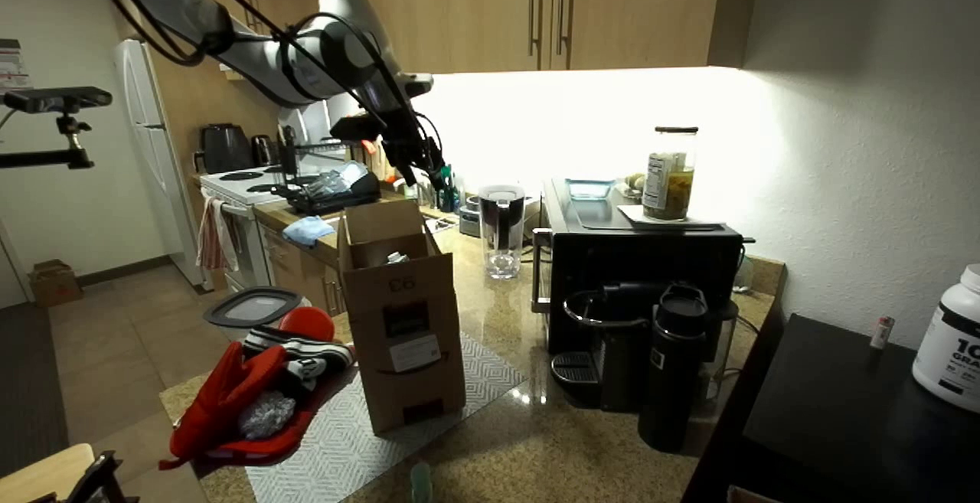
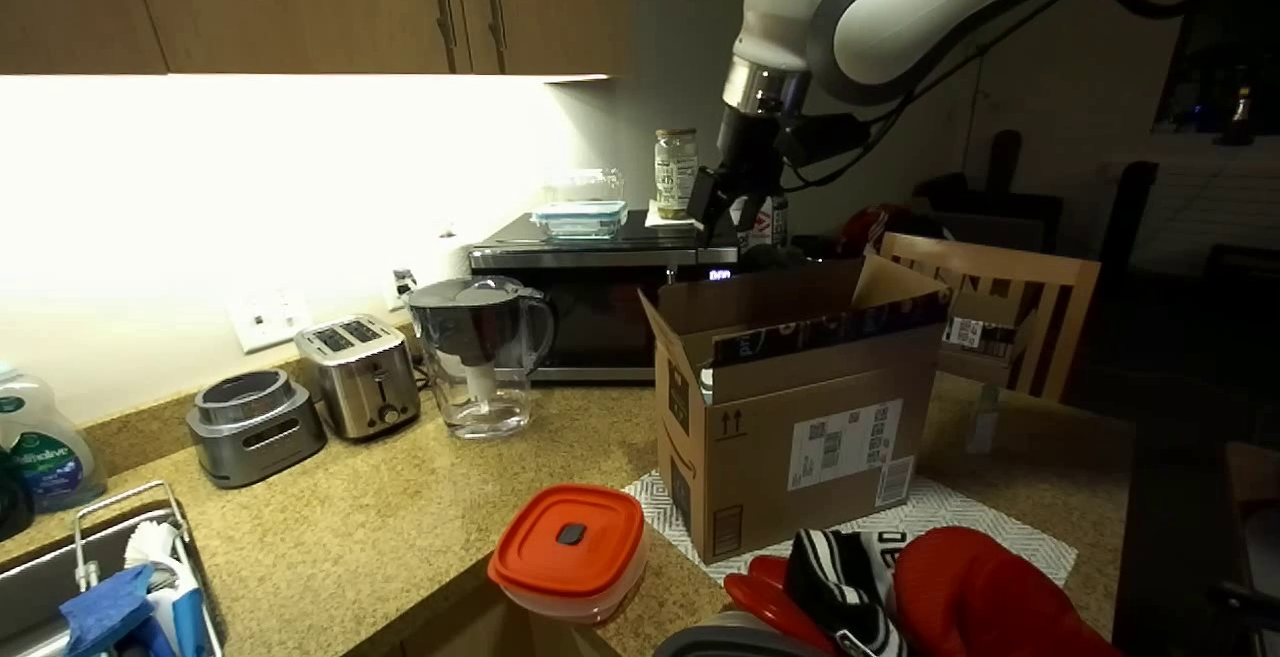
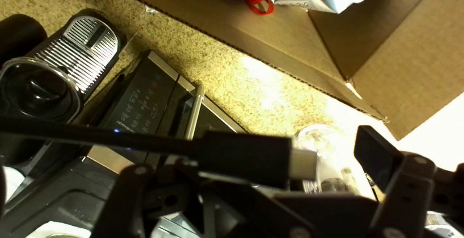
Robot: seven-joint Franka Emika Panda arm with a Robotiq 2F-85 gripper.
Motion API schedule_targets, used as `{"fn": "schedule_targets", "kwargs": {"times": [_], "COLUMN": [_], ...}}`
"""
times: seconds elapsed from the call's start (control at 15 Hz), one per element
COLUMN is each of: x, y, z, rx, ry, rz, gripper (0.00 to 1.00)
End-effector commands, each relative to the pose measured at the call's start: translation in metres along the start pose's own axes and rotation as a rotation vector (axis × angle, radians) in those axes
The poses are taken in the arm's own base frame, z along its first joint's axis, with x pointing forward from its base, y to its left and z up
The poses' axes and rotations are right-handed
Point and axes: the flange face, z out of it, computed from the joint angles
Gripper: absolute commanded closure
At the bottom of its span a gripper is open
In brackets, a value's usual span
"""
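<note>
While my gripper (image 2: pixel 728 229) hangs higher than the open cardboard box (image 2: pixel 765 447), near its raised flaps (image 2: pixel 830 330), the fingers (image 3: pixel 377 156) stand apart, gripping nothing I can make out. I read this as an approach: with the box upright on the patterned mat (image 1: pixel 329 442), reaching in would call for centring over its opening.

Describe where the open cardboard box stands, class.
In an exterior view, the cardboard box stands right of centre on the patterned mat, with the water pitcher to its left.
</note>
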Motion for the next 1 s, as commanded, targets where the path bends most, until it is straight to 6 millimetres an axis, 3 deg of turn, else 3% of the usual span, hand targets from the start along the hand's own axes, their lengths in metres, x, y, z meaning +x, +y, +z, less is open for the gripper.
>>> {"fn": "schedule_targets", "kwargs": {"times": [0.0,0.2,0.53,0.93], "x": [-0.022,-0.035,-0.054,-0.052], "y": [0.004,0.003,-0.002,-0.008], "z": [-0.023,-0.03,-0.02,0.002], "rx": [-0.001,-0.006,-0.036,-0.061], "ry": [-0.008,-0.04,-0.126,-0.168], "rz": [0.004,0.007,0.02,0.05], "gripper": [0.0,0.0,0.0,0.0]}}
